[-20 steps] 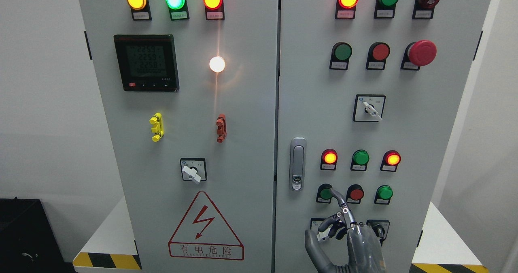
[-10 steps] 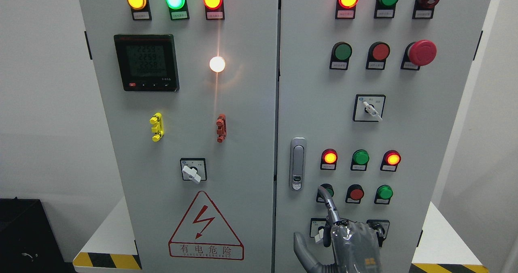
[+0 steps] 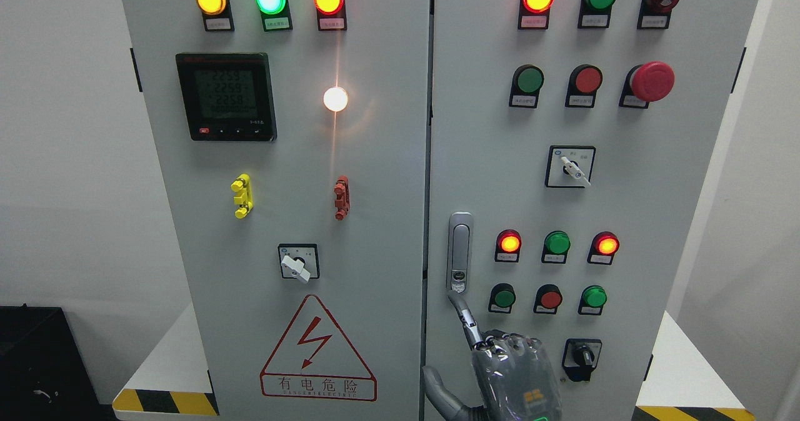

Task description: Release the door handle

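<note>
The silver door handle (image 3: 460, 252) stands upright on the left edge of the right cabinet door (image 3: 625, 208), flush in its recess, with a small round lock at its lower end. My right hand (image 3: 481, 346) comes up from the bottom edge below it. Its index finger (image 3: 464, 318) points up and left, with the tip just under the handle's lower end; whether they touch I cannot tell. The other fingers are curled at the knuckles and the thumb (image 3: 434, 383) sticks out to the left. The hand holds nothing. The left arm is out of view.
Right of the handle sit rows of red and green lamps and push buttons (image 3: 551, 297), with a black rotary switch (image 3: 581, 355) beside my hand. The left door (image 3: 375, 252) carries a meter, lamps, a white switch and a warning triangle (image 3: 317, 352).
My right hand has slid left along the door, from under the green and red buttons to below the handle. Its index finger now points at the handle's lower end.
</note>
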Available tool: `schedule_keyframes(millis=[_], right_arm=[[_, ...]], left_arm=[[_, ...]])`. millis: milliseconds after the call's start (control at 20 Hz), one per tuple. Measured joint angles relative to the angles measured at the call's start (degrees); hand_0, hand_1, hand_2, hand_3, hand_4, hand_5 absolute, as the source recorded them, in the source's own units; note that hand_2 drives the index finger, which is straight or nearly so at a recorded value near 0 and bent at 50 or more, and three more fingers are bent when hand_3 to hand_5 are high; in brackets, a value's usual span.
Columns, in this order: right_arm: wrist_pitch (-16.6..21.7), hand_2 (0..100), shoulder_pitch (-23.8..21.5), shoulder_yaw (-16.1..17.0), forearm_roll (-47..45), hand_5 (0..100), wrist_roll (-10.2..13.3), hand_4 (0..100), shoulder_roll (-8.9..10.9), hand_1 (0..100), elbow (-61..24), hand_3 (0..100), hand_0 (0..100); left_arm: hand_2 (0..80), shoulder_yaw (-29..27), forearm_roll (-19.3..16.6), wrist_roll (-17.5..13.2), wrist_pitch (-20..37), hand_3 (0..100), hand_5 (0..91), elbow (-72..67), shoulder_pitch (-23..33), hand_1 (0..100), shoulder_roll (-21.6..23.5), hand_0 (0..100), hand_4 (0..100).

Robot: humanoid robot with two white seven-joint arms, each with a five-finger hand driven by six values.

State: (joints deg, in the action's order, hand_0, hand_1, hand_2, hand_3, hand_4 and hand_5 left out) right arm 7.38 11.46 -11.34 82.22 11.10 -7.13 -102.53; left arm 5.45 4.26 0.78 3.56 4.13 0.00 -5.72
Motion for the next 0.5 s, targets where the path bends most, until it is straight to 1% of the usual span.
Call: schedule_keyframes(millis=[200,501], right_arm=[[-3.54,0,1.42,-0.16,1.93,100,0.92,100,-0.04,22,1.49,100,36],[-5.27,0,2.53,-0.38,3.18,100,1.07,100,-0.09,22,3.02,100,36]], left_arm=[[0.0,0.0,0.0,0.0,0.0,0,0.0,0.0,0.0,56,0.0,12,0],[0.0,0.0,0.0,0.0,0.0,0,0.0,0.0,0.0,56,0.0,12,0]])
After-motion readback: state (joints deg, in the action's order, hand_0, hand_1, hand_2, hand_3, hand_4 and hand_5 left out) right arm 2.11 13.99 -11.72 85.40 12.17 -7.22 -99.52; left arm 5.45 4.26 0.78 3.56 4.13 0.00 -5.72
